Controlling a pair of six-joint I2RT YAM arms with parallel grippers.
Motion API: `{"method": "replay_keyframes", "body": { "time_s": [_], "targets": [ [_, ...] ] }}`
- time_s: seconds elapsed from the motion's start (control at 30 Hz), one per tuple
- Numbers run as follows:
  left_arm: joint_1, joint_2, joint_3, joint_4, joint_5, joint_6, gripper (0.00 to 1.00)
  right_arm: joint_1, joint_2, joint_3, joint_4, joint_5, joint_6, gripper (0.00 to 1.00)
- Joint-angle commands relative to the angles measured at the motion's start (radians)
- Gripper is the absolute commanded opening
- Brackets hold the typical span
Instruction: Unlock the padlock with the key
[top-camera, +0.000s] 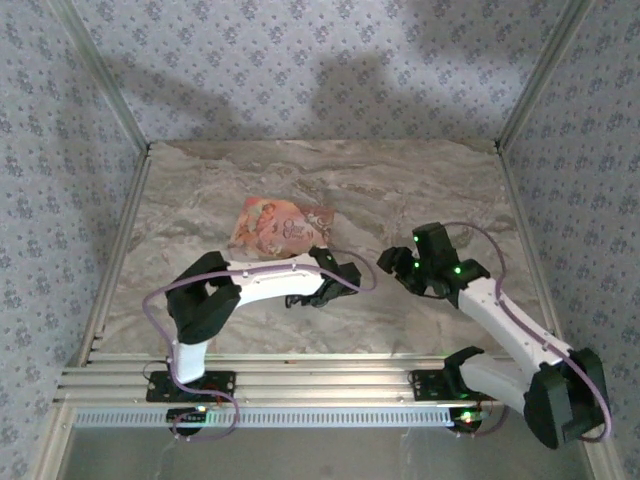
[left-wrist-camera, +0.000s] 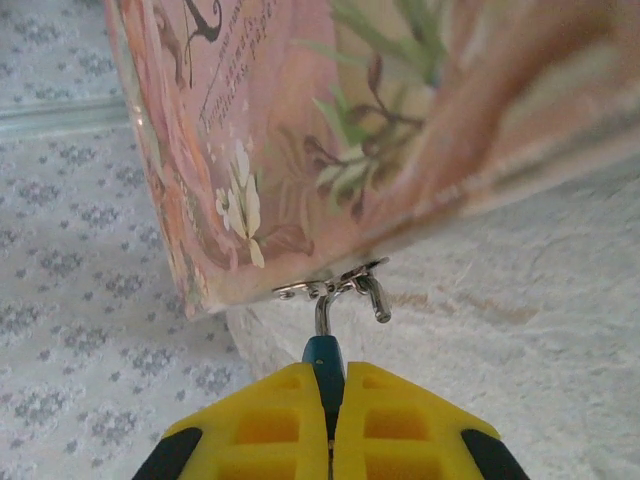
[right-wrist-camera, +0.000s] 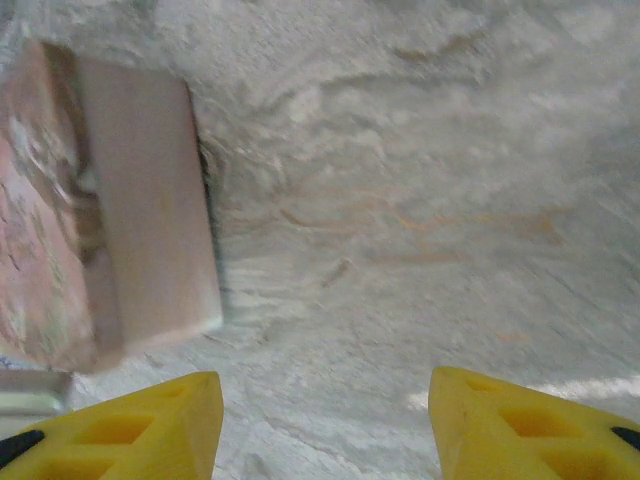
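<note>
Padlock (left-wrist-camera: 324, 352) pinched in the left tool (left-wrist-camera: 333, 374), right tool (right-wrist-camera: 320, 428) spread and bare.
Left wrist: the tool is clamped on the tiny blue body. Its pale shackle (left-wrist-camera: 321, 315) rises straight ahead of the tool into the metal clasp (left-wrist-camera: 345, 285) at the lower corner of the pink box (left-wrist-camera: 300, 120), just above the bench (left-wrist-camera: 520, 300). The lock looks hard, light and slick, and likely to swivel on that clasp. A firm pinch on the flat sides of the body seems right, leaving the keyhole end free, though I cannot tell which end that is. Right wrist: the jaws stand wide apart over the bench, holding nothing, with the box ahead and to the left. Top: the box lies just beyond the left tool, and the right tool is near on its right, not touching.
</note>
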Motion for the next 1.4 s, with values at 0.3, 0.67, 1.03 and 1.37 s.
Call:
{"method": "replay_keyframes", "body": {
  "time_s": [0.3,0.67,1.03,1.37],
  "targets": [
    [0.047,-0.008,-0.070,-0.106,-0.040,-0.177,0.00,0.101,0.528,0.518,0.104,-0.020,-0.365,0.58],
    [0.122,0.159,0.000,-0.375,-0.179,-0.582,0.00,0.176,0.962,0.910,0.068,-0.200,-0.482,0.58],
    [0.175,-0.050,-0.168,0.010,-0.127,-0.341,0.00,0.184,0.991,0.864,0.079,-0.271,-0.525,0.53],
    [0.113,-0.095,-0.237,0.280,-0.117,-0.037,0.00,0.180,0.854,0.588,0.193,-0.322,-0.515,0.44]
  ]
}}
